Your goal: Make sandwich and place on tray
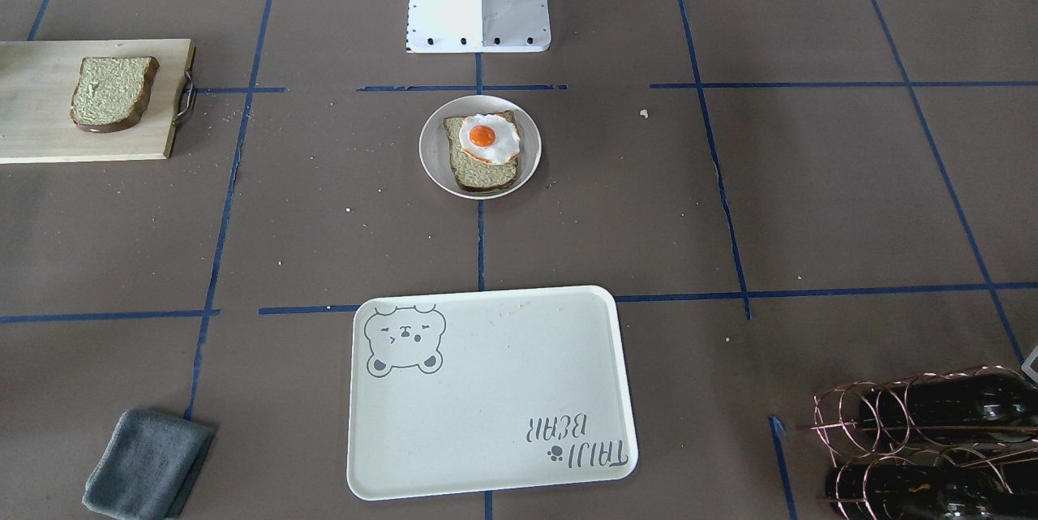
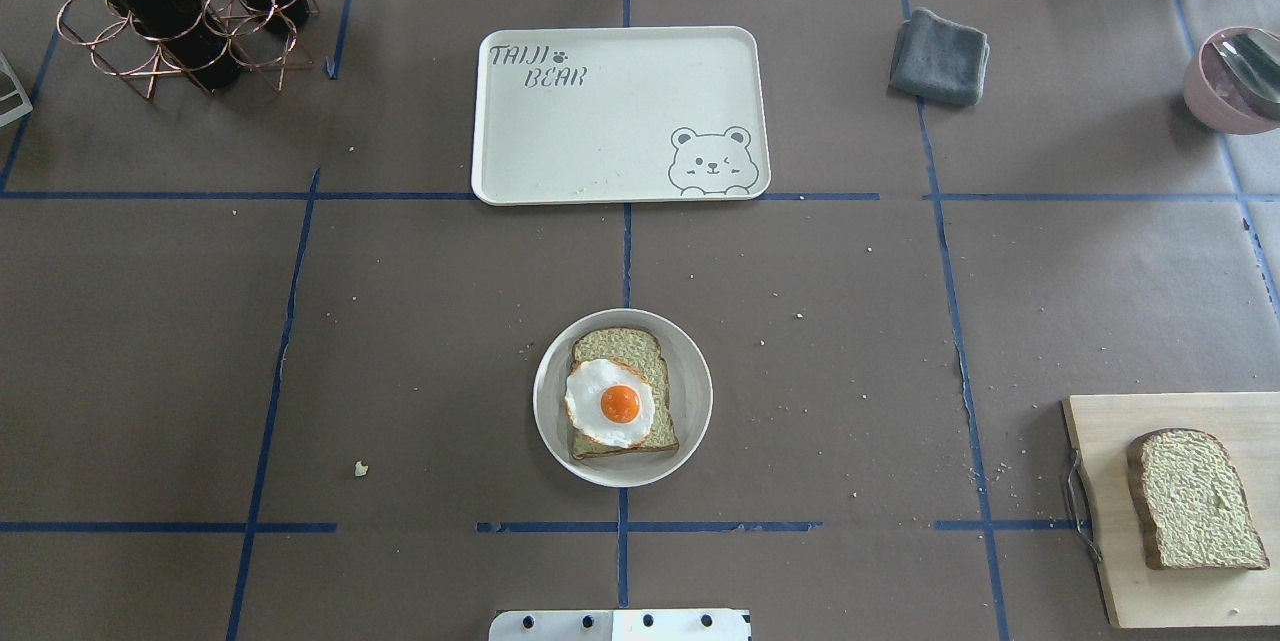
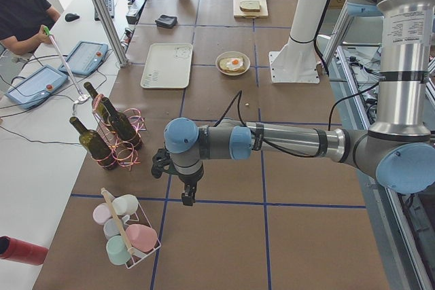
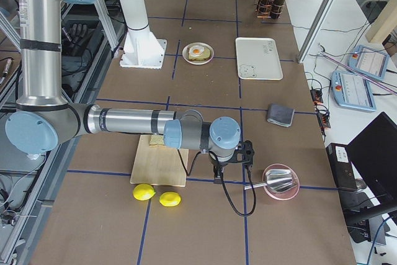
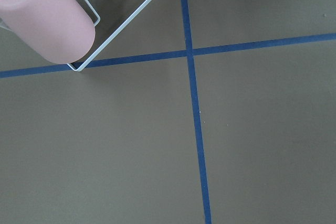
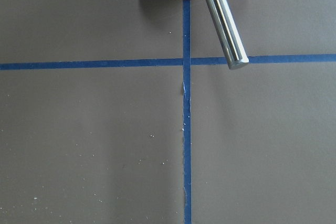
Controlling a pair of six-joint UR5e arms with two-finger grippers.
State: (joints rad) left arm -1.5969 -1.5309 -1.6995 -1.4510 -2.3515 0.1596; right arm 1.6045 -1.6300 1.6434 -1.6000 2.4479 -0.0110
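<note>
One bread slice (image 2: 620,346) lies on a small round plate (image 2: 695,391) at the table's middle, with the fried egg (image 2: 612,403) on top of it. The second bread slice (image 2: 1195,499) lies on a wooden cutting board (image 2: 1110,561) at the near right. The cream bear tray (image 2: 600,131) lies beyond the plate with nothing on it. My left gripper (image 3: 188,198) hangs far out at the table's left end, near a cup rack. My right gripper (image 4: 218,178) hangs at the right end, beside a pink bowl. I cannot tell whether either is open or shut.
A copper rack of wine bottles (image 2: 170,6) stands at the far left. A grey cloth (image 2: 940,56) and a pink bowl with a metal utensil (image 2: 1235,81) are at the far right. Two lemons (image 4: 156,195) lie past the cutting board. A cup rack (image 3: 126,236) stands beside the left gripper.
</note>
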